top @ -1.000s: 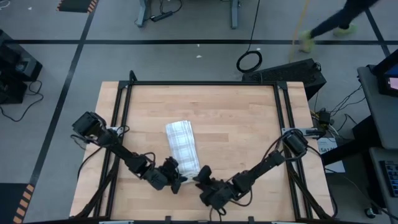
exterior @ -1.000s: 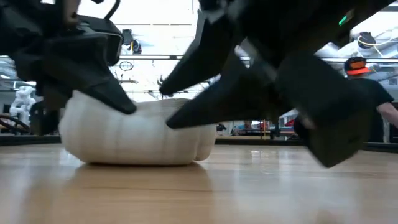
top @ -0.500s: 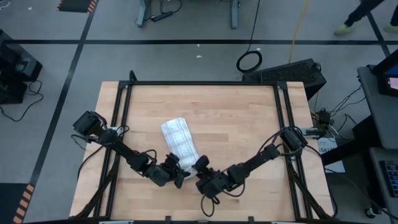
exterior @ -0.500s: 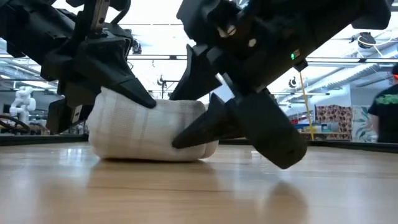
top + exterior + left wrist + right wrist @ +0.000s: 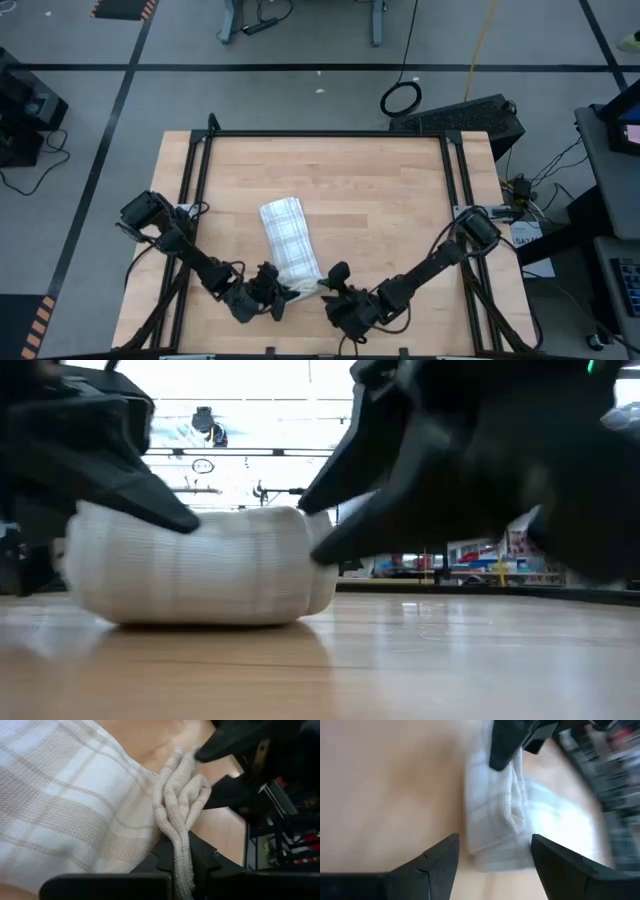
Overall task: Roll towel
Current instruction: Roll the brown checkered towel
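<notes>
- Lying near the front middle of the surface (image 5: 400, 190), the towel (image 5: 289, 242) is already a folded, bundled strip, its near end pointing at both arms.
- Your left gripper (image 5: 181, 865) has its jaws clamped on the layered edge at that near end (probably to pin the folds together).
- Your right gripper (image 5: 494, 854), just beside the same end, has its jaws spread and empty, so judge it poised to grab or tuck.
</notes>
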Motion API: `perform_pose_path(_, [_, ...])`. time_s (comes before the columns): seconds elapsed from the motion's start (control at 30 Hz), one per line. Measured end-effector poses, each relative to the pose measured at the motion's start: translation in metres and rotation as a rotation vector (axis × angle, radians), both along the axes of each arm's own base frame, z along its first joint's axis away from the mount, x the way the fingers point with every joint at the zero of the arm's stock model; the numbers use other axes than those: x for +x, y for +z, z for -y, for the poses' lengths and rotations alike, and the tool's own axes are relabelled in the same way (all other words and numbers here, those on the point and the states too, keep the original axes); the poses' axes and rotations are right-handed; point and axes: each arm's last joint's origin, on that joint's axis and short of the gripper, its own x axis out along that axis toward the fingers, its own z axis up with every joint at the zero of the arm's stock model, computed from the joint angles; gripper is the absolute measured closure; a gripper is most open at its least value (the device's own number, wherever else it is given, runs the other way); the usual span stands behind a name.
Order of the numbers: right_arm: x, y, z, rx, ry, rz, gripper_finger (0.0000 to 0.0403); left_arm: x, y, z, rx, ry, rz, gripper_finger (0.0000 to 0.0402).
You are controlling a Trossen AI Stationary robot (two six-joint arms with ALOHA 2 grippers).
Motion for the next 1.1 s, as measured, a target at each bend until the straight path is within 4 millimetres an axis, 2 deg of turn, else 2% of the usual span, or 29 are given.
perform_pose_path(0.17, [0.012, 0.023, 0.021, 0.389, -0.033, -0.018, 0.0165, -0.009, -0.005, 0.014, 0.001, -0.021, 0.028, 0.0374])
perform_pose_path(0.37, [0.029, 0.022, 0.035, 0.674, -0.002, -0.042, 0.0165, -0.014, -0.012, 0.023, -0.015, -0.050, 0.040, 0.0377])
perform_pose_path(0.5, [0.036, 0.007, 0.035, 0.755, 0.026, -0.064, 0.0165, -0.013, -0.016, 0.025, -0.024, -0.052, 0.049, 0.0380])
perform_pose_path(0.7, [0.042, 0.001, 0.035, 0.852, 0.027, -0.062, 0.0175, -0.012, -0.015, 0.027, -0.033, -0.085, 0.060, 0.0379])
perform_pose_path(0.8, [0.043, 0.000, 0.037, 0.916, -0.011, -0.071, 0.0211, -0.013, -0.015, 0.027, -0.035, -0.101, 0.050, 0.0379])
perform_pose_path(1.03, [0.048, -0.004, 0.047, 1.021, -0.024, -0.132, 0.0369, -0.012, -0.013, 0.028, 0.024, -0.145, 0.069, 0.0376])
perform_pose_path(1.1, [0.049, -0.004, 0.050, 1.049, -0.034, -0.139, 0.0388, -0.012, -0.013, 0.028, 0.040, -0.153, 0.070, 0.0369])
